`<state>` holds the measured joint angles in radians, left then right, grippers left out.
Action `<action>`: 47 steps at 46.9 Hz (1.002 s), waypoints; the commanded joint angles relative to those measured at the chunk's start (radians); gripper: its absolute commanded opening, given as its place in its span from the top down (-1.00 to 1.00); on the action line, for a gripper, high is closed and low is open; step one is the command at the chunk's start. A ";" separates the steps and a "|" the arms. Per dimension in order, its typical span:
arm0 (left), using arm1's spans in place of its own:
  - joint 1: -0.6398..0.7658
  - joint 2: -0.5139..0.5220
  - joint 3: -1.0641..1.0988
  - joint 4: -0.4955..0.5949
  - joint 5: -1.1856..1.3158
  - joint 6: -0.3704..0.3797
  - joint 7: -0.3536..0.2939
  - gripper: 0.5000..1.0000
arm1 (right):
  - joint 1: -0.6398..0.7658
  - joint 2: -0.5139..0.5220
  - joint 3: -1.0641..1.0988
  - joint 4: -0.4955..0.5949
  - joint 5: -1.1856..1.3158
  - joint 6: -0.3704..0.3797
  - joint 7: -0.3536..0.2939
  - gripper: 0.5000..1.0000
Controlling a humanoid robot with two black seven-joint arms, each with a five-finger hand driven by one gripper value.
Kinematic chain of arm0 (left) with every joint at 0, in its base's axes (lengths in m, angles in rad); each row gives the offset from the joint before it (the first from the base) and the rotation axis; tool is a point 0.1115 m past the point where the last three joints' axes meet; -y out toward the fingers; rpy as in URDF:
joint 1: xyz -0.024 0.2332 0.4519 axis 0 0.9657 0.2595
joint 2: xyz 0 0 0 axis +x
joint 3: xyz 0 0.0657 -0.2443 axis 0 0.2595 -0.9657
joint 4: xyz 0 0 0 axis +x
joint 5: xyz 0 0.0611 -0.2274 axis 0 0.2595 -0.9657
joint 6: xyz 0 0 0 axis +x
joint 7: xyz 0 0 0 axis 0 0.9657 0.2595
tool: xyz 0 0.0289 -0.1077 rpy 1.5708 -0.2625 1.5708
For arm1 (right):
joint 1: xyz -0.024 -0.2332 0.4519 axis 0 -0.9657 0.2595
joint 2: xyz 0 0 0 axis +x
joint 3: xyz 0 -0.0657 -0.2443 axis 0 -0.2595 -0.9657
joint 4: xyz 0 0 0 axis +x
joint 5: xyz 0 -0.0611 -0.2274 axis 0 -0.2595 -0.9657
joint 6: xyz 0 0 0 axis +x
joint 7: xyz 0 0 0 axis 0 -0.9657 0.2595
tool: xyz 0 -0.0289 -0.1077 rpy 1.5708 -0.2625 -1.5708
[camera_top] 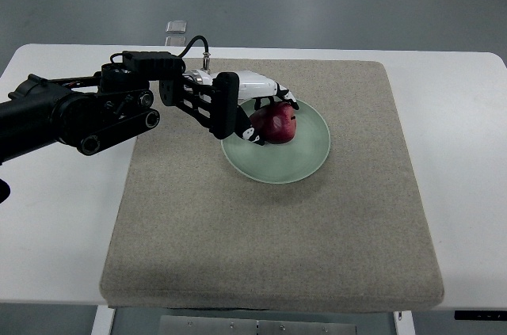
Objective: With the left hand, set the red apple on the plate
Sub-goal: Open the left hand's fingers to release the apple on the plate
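Note:
A red apple sits on the pale green plate, toward its far side. My left hand reaches in from the left on a black arm, and its white and black fingers wrap around the apple from above and from the left. The hand is shut on the apple. The apple's underside seems to touch the plate, though the fingers hide part of it. The right arm does not show.
The plate lies on a beige fabric mat that covers most of the white table. A small clear object sits at the table's far edge.

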<state>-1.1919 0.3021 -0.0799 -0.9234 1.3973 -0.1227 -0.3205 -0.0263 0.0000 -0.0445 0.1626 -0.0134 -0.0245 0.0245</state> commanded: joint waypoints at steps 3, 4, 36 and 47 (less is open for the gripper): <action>0.009 -0.001 0.000 0.000 0.000 0.000 0.000 1.00 | 0.000 0.000 0.000 0.000 0.000 0.000 0.000 -0.86; 0.011 -0.001 0.000 0.000 0.000 0.000 0.000 1.00 | 0.000 0.000 0.000 0.000 0.000 0.000 0.000 -0.86; 0.028 -0.001 -0.003 -0.008 -0.021 -0.008 0.000 -0.99 | 0.000 0.000 0.000 0.000 0.000 0.000 0.000 -0.86; 0.028 -0.001 -0.003 -0.009 -0.021 -0.009 0.000 -0.99 | 0.000 0.000 0.000 0.000 0.000 0.000 0.000 -0.86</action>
<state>-1.1637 0.3006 -0.0831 -0.9326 1.3760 -0.1320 -0.3206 -0.0260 0.0000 -0.0445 0.1626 -0.0136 -0.0245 0.0245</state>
